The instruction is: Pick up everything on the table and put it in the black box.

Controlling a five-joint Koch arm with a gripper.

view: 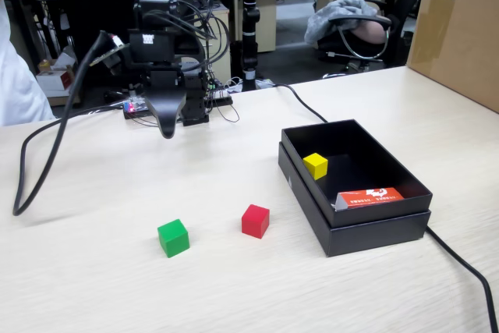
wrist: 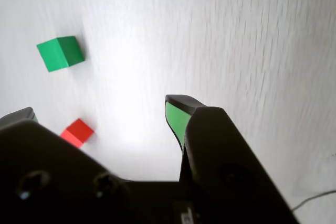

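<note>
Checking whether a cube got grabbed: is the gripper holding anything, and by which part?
Nothing is held: the gripper is open and empty above the table.

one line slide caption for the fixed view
Yellow cube in the black box; green cube and red cube wait on the table.

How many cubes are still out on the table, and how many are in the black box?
2 on the table: green cube and red cube, side by side left of the black box in the fixed view. 1 inside: yellow cube. The near wall may hide others.
</note>
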